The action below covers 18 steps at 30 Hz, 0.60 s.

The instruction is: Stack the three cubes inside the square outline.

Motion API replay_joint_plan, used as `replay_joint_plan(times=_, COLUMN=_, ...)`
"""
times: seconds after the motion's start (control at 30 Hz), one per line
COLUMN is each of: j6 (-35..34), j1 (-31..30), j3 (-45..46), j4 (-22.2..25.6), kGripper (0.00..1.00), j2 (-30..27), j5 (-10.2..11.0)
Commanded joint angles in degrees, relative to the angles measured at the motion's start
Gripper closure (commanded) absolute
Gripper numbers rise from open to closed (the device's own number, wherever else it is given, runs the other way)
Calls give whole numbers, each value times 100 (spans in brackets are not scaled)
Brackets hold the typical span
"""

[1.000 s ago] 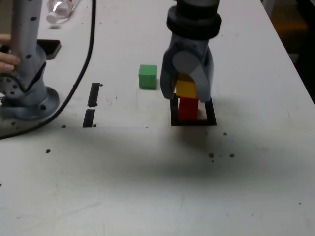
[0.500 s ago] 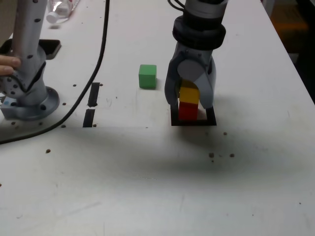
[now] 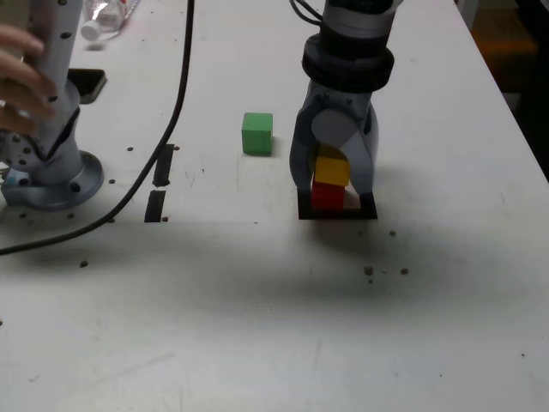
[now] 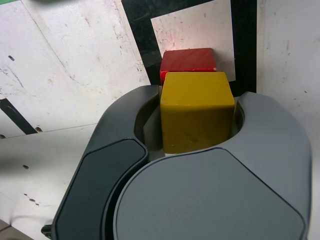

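In the exterior view my gripper [image 3: 333,172] points down over the square outline [image 3: 339,214], shut on the yellow cube [image 3: 331,169]. The yellow cube rests against the top of the red cube [image 3: 326,196], which stands inside the outline. The wrist view shows the yellow cube [image 4: 196,110] clamped between both grey fingers, with the red cube [image 4: 187,60] under it and sticking out a little at one side, on the white centre of the black tape outline [image 4: 135,20]. The green cube [image 3: 256,134] sits alone on the table, to the exterior view's left of the outline.
The arm's base [image 3: 47,172] stands at the exterior view's left, with a person's hand [image 3: 21,81] on its column. A black cable [image 3: 176,103] trails past two short tape strips [image 3: 163,165]. A plastic bottle [image 3: 103,17] lies at the back left.
The gripper has come down with the yellow cube until it meets the red cube. The person's hand has moved up the base column. The cable has shifted slightly.
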Motion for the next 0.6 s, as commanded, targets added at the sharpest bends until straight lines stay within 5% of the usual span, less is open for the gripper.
replay_joint_plan(times=0.0, j6=5, j1=12, j3=26, j4=-16, kGripper=67, j2=8, j5=-5)
replay_joint_plan(times=0.57, j6=81, j1=12, j3=114, j4=-90, kGripper=40, j2=-5, j5=-13)
